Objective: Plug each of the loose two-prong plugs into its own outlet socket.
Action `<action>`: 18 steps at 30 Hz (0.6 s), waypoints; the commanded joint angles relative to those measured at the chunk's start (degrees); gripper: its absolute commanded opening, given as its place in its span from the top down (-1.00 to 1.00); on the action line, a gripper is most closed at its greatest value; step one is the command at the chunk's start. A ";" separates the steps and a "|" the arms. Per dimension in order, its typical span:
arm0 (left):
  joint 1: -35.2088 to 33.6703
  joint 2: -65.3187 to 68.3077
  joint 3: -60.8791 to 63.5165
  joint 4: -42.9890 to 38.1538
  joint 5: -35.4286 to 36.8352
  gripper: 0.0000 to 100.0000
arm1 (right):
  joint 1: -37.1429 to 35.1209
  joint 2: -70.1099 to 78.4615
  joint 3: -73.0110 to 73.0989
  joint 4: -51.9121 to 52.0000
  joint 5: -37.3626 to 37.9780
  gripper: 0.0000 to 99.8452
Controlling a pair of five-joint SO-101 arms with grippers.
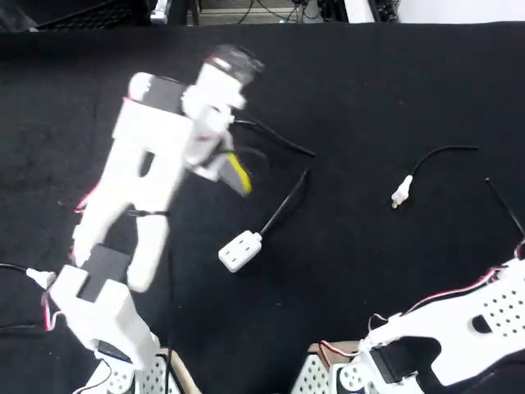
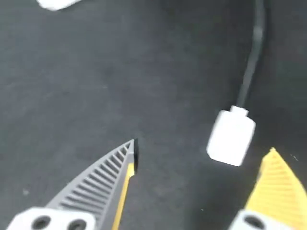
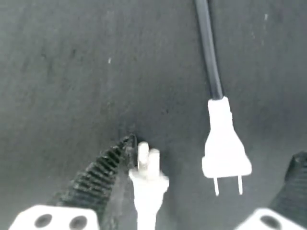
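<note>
A white outlet socket (image 1: 240, 250) on a black cord lies mid-table. My left gripper (image 1: 238, 176) hovers just beyond it, blurred, with a yellow finger showing. In the left wrist view the left gripper (image 2: 201, 163) is open, and the white socket block (image 2: 231, 137) lies between its fingertips, nearer the yellow one. A white two-prong plug (image 1: 400, 193) with a curved black cord lies to the right. My right gripper (image 3: 213, 151) is open over a two-prong plug (image 3: 225, 153) whose prongs point toward the camera. A second white plug (image 3: 146, 182) lies against the black finger (image 3: 108, 167).
The table is covered in black cloth (image 1: 369, 98). Another small white plug (image 1: 39, 277) sits at the left edge beside the left arm's base. The right arm's body (image 1: 459, 328) lies low at the front right. A loose black cord (image 1: 275, 138) runs behind the left gripper.
</note>
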 commanded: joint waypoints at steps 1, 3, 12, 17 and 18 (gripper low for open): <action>-9.89 -0.88 -5.85 1.58 -0.26 0.21 | -1.67 0.92 -2.42 -3.60 0.62 0.08; -13.93 -0.88 -5.85 1.58 -0.44 0.21 | -1.58 2.33 -2.42 -4.57 0.62 0.08; -29.14 -0.35 -5.23 1.58 -0.26 0.21 | -1.05 6.11 -2.42 -4.57 0.62 0.41; -37.49 -0.26 -2.86 1.49 -0.53 0.21 | -1.05 8.75 -2.42 -4.57 0.62 0.74; -38.81 -0.26 -1.89 1.49 -0.53 0.21 | -1.05 9.19 -2.51 -4.57 0.62 0.79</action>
